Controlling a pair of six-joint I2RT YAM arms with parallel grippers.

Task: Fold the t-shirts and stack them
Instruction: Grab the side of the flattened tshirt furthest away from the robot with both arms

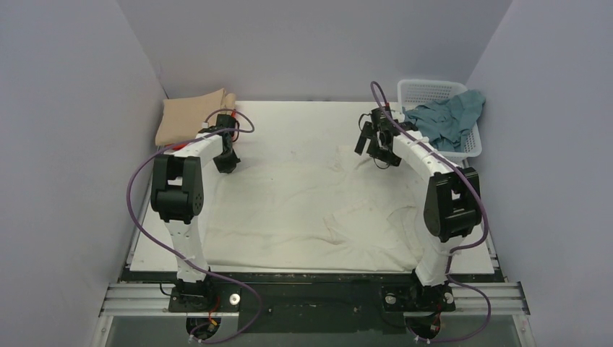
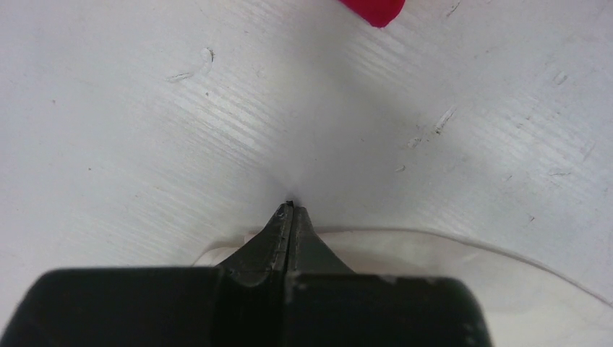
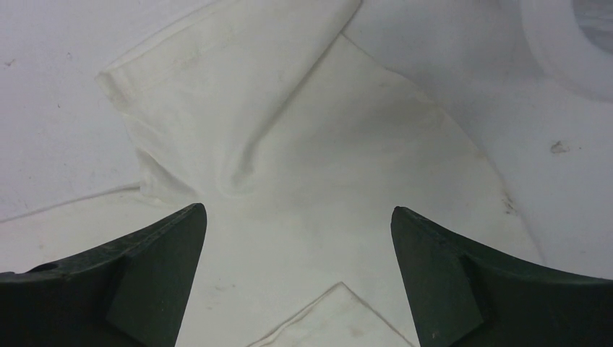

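L fingers (image 2: pixel 290 213) are pressed tight together, no gap showing, tips down on the bare white counter (image 1: pixel 303 123) at the far-left corner of the cream-white t-shirt (image 1: pixel 303 210). In the L wrist view the shirt's edge runs right at the base of the fingers. Can't tell if any cloth is caught betw. them. A scrap of the red shirt (image 2: pixel 372 9) shows at the top of that view, well apart from the tips.

R fingers (image 1: pixel 374 141) are spread wide, holding nothing. They hang over the shirt's far-right sleeve w/o touching it. In the R wrist view the sleeve lies creased betw. the two finger tips.

Cream-white t-shirt lies spread over most of the counter, wrinkled, collar toward the near-right.

Tan shirt (image 1: pixel 189 119) sits folded at the far-left corner, just beyond the L fingers. Teal-blue shirt (image 1: pixel 448 119) is bunched in the white basket (image 1: pixel 426 90) at the far-right, draped over its right rim.
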